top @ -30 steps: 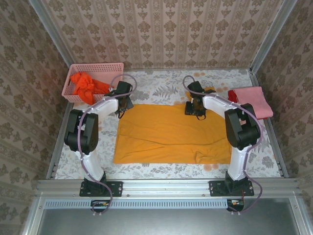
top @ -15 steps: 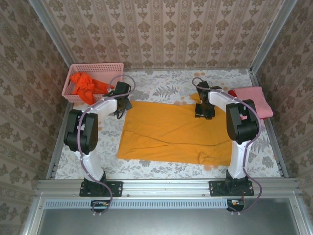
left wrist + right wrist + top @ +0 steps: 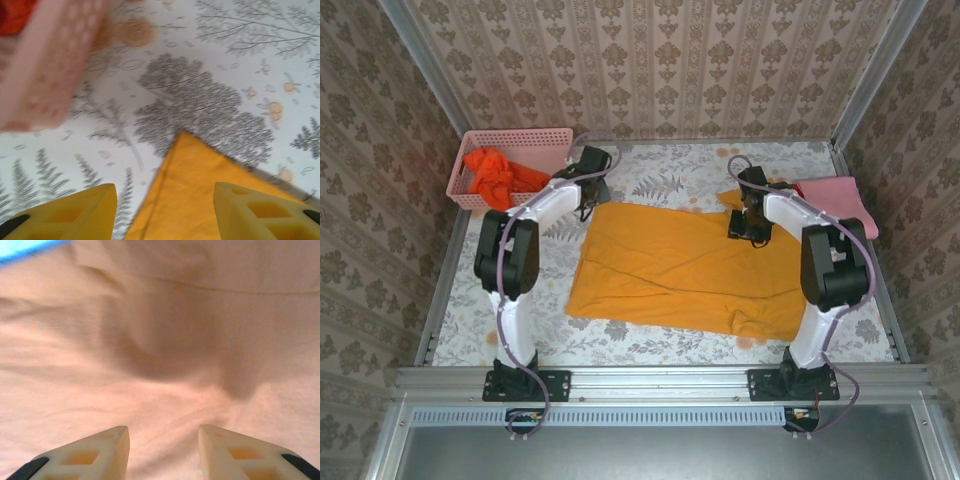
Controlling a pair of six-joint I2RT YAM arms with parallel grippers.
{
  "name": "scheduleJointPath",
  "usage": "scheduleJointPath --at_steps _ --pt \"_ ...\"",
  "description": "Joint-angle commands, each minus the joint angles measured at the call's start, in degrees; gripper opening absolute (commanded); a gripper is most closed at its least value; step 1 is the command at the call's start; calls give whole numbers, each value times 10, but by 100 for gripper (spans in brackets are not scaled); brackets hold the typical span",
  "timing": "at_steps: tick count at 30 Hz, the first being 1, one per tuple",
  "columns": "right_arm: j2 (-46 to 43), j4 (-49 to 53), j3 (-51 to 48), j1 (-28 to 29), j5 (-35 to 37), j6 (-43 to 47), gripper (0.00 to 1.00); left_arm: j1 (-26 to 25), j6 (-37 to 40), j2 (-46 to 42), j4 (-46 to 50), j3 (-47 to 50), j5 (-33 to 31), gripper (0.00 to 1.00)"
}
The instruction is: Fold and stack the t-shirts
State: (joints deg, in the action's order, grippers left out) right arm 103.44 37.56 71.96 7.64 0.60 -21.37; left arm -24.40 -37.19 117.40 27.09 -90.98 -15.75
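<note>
The yellow tee [image 3: 680, 270] lay spread across the middle of the worktop [image 3: 650, 180], a little rumpled along its near right edge. The left fingers [image 3: 592, 192] stood at the tee's far left corner, near the basket [image 3: 510, 140] in the worktop's far left corner. In the left wrist view those fingers [image 3: 70, 207] were wide apart and gripped nothing. The pointed corner of the tee [image 3: 200, 200] lay flat on the worktop between them.

The right fingers [image 3: 745, 232] were over the tee's far right part. In the right wrist view they [image 3: 85, 450] were parted above smooth, lightly creased cloth [image 3: 160, 355] and held none of it. Whether they touched it could not be told.

An orange-red tee [image 3: 495, 175] sat bunched in the basket. A pink tee [image 3: 840, 205] lay at the right edge of the worktop, toward the far corner.
</note>
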Motion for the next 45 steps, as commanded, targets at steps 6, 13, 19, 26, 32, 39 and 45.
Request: scheduleJointPath --at_steps 6,13,19,26,32,39,45 --pt "-83 -35 -22 -1 -26 -2 42 0 4 128 139 -178 -9 51" --pt "-84 -36 -36 -2 -16 1 42 5 4 178 169 -230 -11 45" --pt "-80 -39 -42 -2 -12 -1 42 12 -2 196 165 -235 11 40" --pt "-85 -39 -42 -2 -14 0 41 18 -4 212 158 -235 28 32" --pt "-98 -36 -40 -6 -2 -2 41 18 -6 212 157 -228 41 5" --pt "-86 -22 -3 -60 42 -18 38 18 -9 181 123 -180 42 0" --pt "-3 4 68 -145 25 -21 37 21 -11 159 99 -145 38 0"
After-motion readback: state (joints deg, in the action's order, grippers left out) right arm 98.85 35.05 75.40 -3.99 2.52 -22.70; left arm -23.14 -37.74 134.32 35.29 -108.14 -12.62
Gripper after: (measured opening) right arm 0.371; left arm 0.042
